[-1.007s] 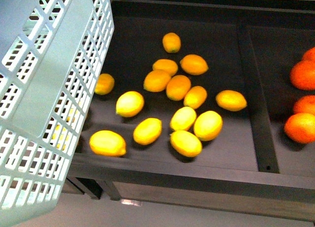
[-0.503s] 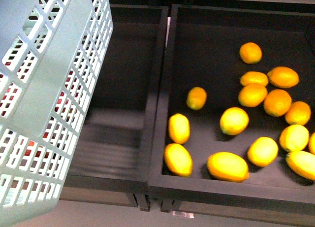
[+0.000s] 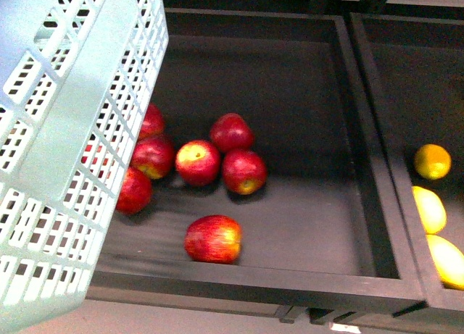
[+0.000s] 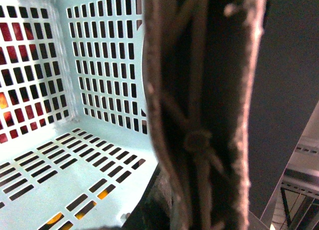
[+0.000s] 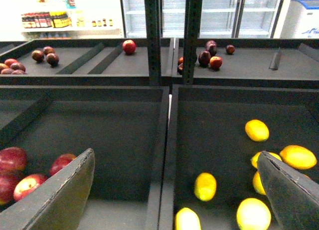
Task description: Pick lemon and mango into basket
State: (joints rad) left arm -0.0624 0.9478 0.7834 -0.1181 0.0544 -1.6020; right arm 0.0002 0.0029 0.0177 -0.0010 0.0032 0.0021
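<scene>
The light teal basket [image 3: 69,142] hangs tilted at the left of the front view, lifted above the bins. My left gripper [image 4: 185,190] is shut on its brown handle [image 4: 199,105], which fills the left wrist view in front of the basket's bare slotted floor [image 4: 60,175]. My right gripper [image 5: 177,190] is open and holds nothing. It hovers over the divider between two dark bins. A bright yellow lemon [image 5: 205,186] lies just beyond it in the right-hand bin, with more lemons beside it. A longer orange-yellow mango [image 5: 298,156] lies further off by one finger [image 5: 291,190].
Several red apples [image 3: 197,162] lie in the dark bin [image 3: 254,276] in the middle of the front view. The yellow fruit bin shows only at the right edge, with a lemon [image 3: 429,209] there. An upright post [image 5: 152,35] and further fruit shelves stand behind.
The front view has swung sideways: the bin of yellow fruit slid off to the right and the apple bin now fills the middle. The basket keeps its place at the left.
</scene>
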